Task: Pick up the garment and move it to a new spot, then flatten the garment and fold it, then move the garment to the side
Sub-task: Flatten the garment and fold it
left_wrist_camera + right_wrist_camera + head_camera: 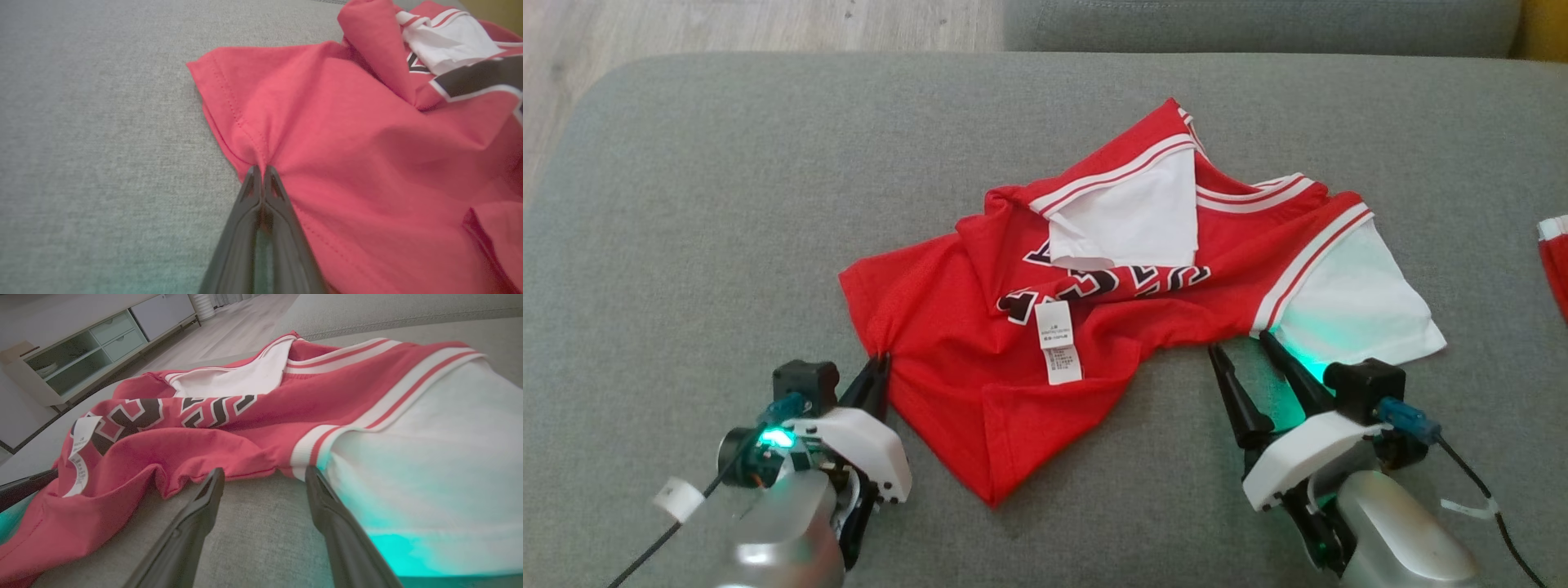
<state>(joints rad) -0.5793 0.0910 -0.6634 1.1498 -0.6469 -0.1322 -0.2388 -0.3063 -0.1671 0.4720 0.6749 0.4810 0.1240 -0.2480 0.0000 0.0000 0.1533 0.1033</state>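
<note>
Red jersey point(947, 327) lying crumpled mid-cushion point(686, 204), neither flattened nor folded. Left fingers point(876, 382) pinching its hem; right fingers point(1232, 384) standing spread beside white sleeve point(1347, 302), gripping nothing. Nearly everything remaining.

Right claw point(264, 474) gapes at the garment point(196, 449)'s edge.

A big grey seat point(686, 204) of soft woven cloth fills most of the space, and its far left corner is round. Behind it is a pale wood floor point(727, 24). A second grey cushion point(1258, 24) sits just past the far edge, with a yellow thing point(1543, 28) beside it. Across the floor stands a low white cabinet point(163, 310) with two drawers point(110, 328) and open shelves point(61, 359). There may be dishes inside, but it is too blurry to tell. The light is soft.
</note>
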